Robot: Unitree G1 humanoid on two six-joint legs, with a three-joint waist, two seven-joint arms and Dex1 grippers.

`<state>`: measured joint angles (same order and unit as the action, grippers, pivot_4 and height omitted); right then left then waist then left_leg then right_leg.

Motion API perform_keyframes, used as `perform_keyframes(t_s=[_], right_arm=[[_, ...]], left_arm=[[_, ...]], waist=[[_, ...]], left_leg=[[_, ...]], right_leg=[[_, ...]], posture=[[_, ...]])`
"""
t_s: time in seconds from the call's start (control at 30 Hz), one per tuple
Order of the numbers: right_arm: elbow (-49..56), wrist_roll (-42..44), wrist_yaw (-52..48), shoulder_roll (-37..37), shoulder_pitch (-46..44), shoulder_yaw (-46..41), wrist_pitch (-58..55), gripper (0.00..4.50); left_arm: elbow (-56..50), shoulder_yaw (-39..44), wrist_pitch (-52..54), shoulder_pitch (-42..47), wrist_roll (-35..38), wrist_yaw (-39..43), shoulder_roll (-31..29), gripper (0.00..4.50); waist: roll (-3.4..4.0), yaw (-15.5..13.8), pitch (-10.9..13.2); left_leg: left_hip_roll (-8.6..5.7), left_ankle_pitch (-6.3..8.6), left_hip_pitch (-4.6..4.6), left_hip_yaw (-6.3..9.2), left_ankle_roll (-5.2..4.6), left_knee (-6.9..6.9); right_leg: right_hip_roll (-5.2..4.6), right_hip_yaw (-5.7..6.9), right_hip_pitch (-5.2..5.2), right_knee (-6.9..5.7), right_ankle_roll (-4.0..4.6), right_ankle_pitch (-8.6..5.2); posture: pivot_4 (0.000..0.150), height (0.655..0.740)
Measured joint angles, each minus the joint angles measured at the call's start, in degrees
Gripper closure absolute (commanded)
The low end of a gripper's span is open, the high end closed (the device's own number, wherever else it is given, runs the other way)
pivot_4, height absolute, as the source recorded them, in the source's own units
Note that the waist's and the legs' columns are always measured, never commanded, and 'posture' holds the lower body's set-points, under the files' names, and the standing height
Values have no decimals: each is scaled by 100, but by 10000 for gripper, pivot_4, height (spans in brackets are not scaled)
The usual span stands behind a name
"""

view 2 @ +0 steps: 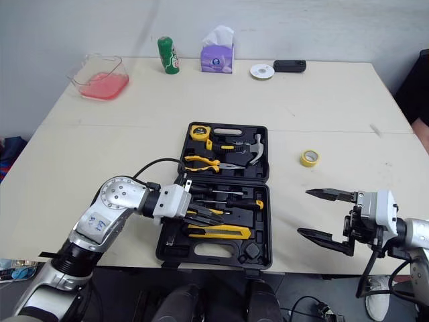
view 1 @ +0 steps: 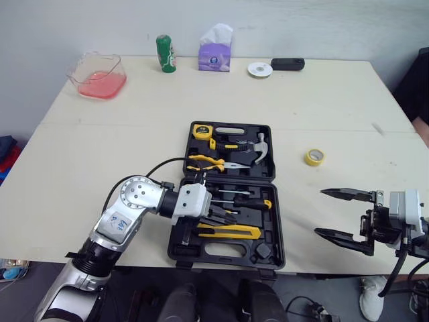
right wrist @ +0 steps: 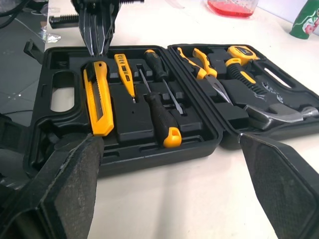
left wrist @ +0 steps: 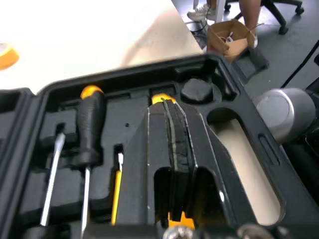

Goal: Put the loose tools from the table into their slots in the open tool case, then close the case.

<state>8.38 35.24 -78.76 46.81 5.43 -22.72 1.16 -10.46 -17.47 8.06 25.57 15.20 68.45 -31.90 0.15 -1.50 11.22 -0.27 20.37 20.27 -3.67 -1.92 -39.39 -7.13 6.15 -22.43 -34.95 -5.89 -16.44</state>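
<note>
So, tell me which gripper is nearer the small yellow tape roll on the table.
Right. The open right gripper hovers just nearer the robot than the roll; the left gripper is farther off, over the black plastic tool case.

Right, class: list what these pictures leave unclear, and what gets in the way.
Utility knife: left wrist view, largely covered by the shut left gripper.
Green can: head views, label too small to read.
Black object beside the white disc: head views, too small to identify.
</note>
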Motion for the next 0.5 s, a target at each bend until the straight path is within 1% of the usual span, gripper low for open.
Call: perform_keyframes(t_s=[0.13, 0.27, 0.5], right_arm=[[-230, -16, -61, -6, 30, -3, 144, 0], [-387, -30, -132, -8, 46, -3, 278, 0], [-441, -42, -212, -19, 94, -3, 407, 0]], left_arm=[[63, -88, -64, -131, -140, -71, 43, 44494], [377, -209, -121, -155, -404, -119, 35, 44494], [512, -343, -283, -60, -658, -280, 54, 44494]], waist=[[0, 2, 0], [0, 0, 0], [1, -3, -2]], left_leg=[[0, 0, 0, 0, 0, 0], [-1, 0, 0, -1, -1, 0], [-1, 1, -11, 2, -1, -1]], right_leg=[[-2, -1, 0, 0, 0, 0], [-1, 1, 0, 0, 0, 0], [-17, -1, 13, 1, 0, 0]], posture=[[1500, 7400], [1500, 7400], [1500, 7400]])
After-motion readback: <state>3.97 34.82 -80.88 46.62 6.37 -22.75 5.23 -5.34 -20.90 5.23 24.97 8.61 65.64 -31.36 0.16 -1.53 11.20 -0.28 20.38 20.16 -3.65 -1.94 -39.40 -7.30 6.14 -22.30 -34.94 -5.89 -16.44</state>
